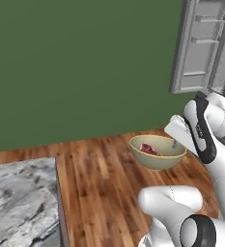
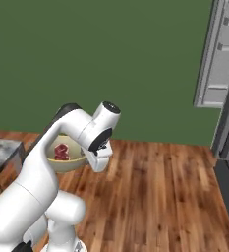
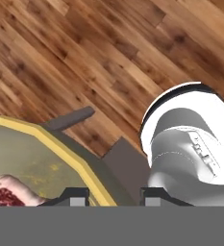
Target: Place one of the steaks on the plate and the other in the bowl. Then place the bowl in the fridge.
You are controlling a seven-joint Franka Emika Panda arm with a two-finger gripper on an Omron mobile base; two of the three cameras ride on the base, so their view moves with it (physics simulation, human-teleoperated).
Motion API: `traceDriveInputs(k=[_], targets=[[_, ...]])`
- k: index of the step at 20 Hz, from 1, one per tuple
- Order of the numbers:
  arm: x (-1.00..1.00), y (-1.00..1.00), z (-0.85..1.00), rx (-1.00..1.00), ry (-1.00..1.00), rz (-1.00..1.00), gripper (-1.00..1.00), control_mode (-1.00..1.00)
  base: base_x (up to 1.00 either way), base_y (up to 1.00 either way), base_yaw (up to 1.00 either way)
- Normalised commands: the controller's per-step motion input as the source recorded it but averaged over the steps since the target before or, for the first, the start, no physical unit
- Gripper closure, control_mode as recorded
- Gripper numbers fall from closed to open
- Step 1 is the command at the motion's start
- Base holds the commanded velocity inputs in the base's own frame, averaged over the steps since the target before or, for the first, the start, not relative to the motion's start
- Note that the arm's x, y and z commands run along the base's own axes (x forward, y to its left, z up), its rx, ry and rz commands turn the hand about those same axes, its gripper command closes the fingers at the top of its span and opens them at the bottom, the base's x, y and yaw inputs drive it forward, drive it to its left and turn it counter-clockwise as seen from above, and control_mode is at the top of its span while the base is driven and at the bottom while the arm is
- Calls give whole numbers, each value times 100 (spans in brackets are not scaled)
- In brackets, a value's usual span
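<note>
The white arm's two-finger gripper [image 3: 111, 194] is clamping the rim of the round tan-yellow bowl [image 1: 158, 153], one dark fingertip sitting inside the wall and the other outside it, as the hand view is showing along its lower edge. The bowl is hanging in the air above the brown wooden plank floor [image 1: 99, 183], carried at the arm's end and touching nothing else. In the left base view the bowl is sitting just left of the white wrist, roughly level. In the right base view the bowl [image 2: 64, 156] is peeking out from behind the arm's upper link.

Inside the bowl the deep red steak with whitish streaks [image 1: 149, 150] is lying flat on the smooth beige bottom, toward the side away from the gripper. The right base view is showing the same slab of meat [image 2: 62, 152] as a small red patch, and the hand view is catching only its corner [image 3: 10, 194] at the lower left.

The tall grey steel fridge [image 1: 205, 48] is standing at the upper right, well apart from the bowl, with a door swung open and pale door shelves facing the camera. A plain dark green wall [image 1: 75, 62] is running behind everything. A grey marbled table [image 1: 20, 202] is occupying the lower left corner.
</note>
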Motion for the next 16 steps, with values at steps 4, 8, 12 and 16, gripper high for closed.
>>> traceDriveInputs(k=[4, 8, 12, 16], targets=[[0, 0, 0, 0, 0, 0, 100, 100, 100, -12, 0], [0, 0, 0, 0, 0, 0, 100, 100, 100, -11, -3], [0, 0, 0, 0, 0, 0, 100, 100, 100, -15, -10], [0, 0, 0, 0, 0, 0, 100, 100, 100, -29, -19]])
